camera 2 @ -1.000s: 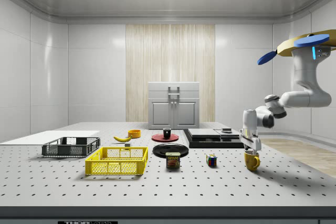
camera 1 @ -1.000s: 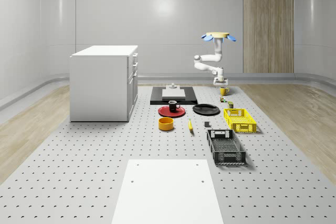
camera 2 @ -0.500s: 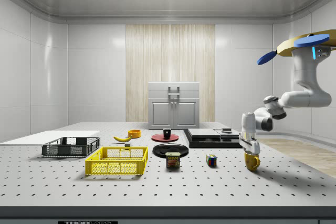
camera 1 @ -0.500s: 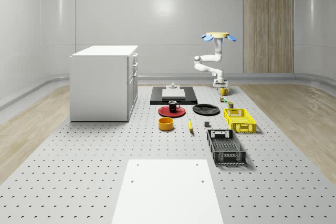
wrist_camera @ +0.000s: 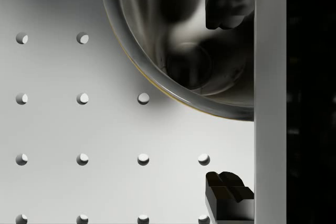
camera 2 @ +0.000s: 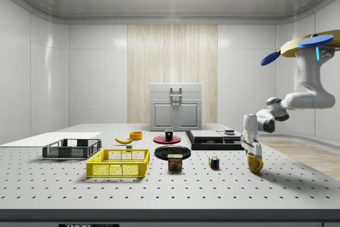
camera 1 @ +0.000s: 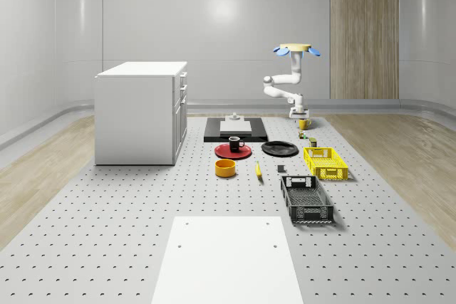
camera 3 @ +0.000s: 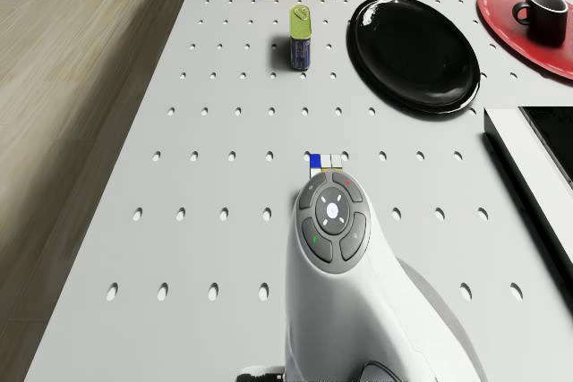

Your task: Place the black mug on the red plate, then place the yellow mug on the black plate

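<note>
The yellow mug stands on the perforated table near its far right edge in the whole-scene view. My gripper hangs just above it, open. In the wrist view the gripper straddles the mug rim, with one fingertip over the mug's inside and the other outside. The drone hovers high above that corner. The black mug sits on the red plate. The black plate lies bare beside it.
A can and a small coloured cube stand between the yellow mug and the black plate. A yellow crate, a black crate, an orange bowl, a banana, a black slab and a white cabinet are also here.
The gripper has come down a little and shifted toward the side view's left, closer over the yellow mug. The mug and the drone have not moved.
</note>
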